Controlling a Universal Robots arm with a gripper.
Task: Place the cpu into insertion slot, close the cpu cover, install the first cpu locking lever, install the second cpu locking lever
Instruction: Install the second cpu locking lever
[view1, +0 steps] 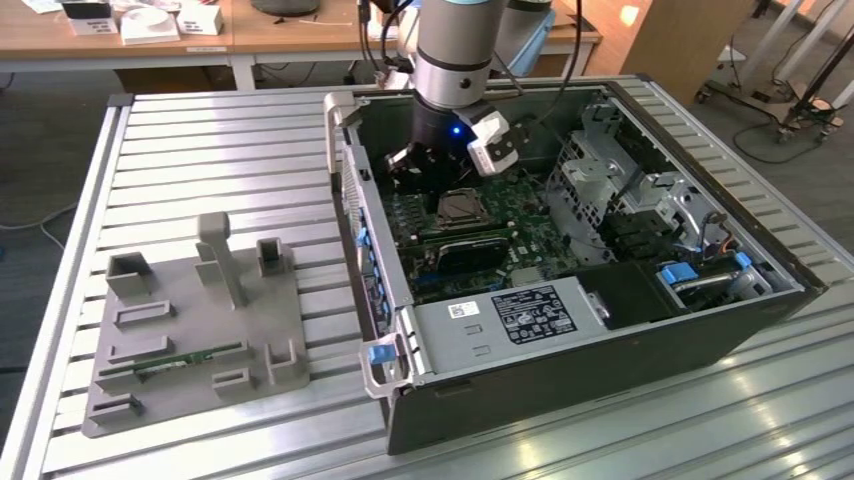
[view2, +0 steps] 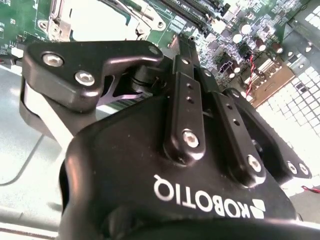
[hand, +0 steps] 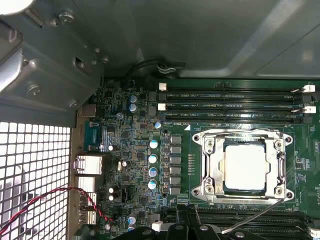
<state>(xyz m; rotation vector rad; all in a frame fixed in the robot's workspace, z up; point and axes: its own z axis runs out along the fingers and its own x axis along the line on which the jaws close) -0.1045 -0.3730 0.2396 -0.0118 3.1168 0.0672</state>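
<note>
The cpu (hand: 244, 167) lies flat in the insertion slot (hand: 209, 167) on the green board, its pale metal top showing through the window of the cpu cover (hand: 280, 167), which is folded down over it. A thin wire locking lever (hand: 252, 217) slants loose across the socket's near edge, lifted off the board. My gripper (hand: 187, 222) hangs just beside that edge, shut with nothing in it. In the exterior view the gripper (view1: 416, 170) is inside the open case, just to the exterior view's left of the socket (view1: 462, 207). The second wrist view has the gripper (view2: 186, 42) close to the socket (view2: 95, 20).
Long black memory slots (hand: 230, 100) run on both sides of the socket. The case wall (view1: 350, 190), a metal drive cage (view1: 601, 180) and the power supply (view1: 534, 310) hem the board in. A grey fixture (view1: 200, 330) sits on the slatted table at the exterior view's left.
</note>
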